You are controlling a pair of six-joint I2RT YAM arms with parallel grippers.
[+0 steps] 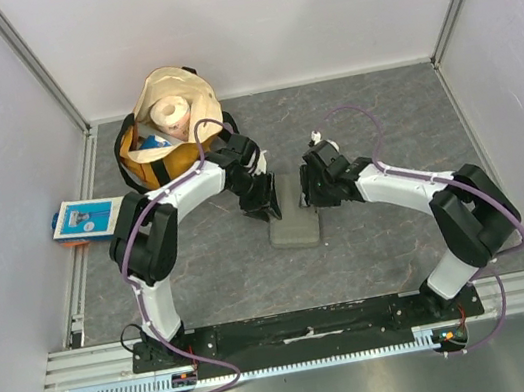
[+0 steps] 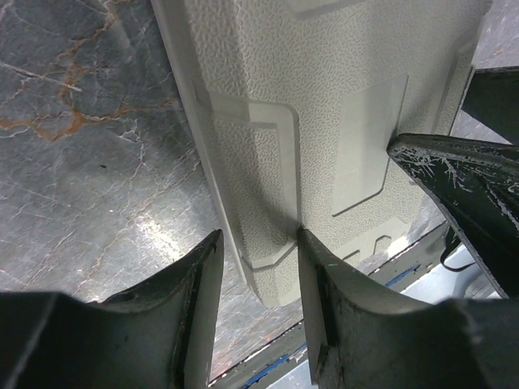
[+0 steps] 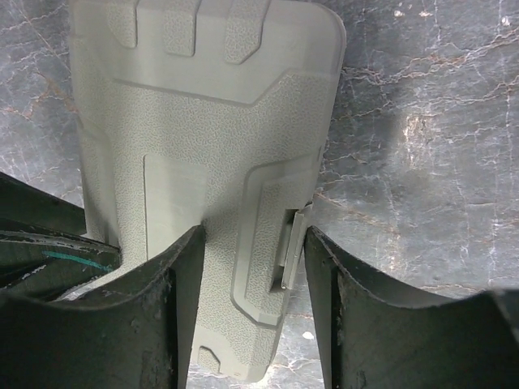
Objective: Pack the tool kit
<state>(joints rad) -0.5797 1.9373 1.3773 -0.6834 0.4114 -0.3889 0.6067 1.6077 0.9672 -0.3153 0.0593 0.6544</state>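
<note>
I see the case (image 1: pixel 293 216) lying shut on the worktop (image 1: pixel 381 124), no loose tools showing. My left hand (image 2: pixel 259 235) and right hand (image 3: pixel 255 231) stand part open astride its edges. I judge only fastening it remains.

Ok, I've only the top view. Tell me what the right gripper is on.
Observer: The right gripper straddles a latch on the case edge, jaws apart.
Operator: Confirm the case is shut.
Observer: Shut; the right wrist view shows only its textured outside, no tools.
Operator: Now report the left.
Observer: The left gripper straddles the opposite edge near a corner, one jaw over the table, one over the case.
</note>
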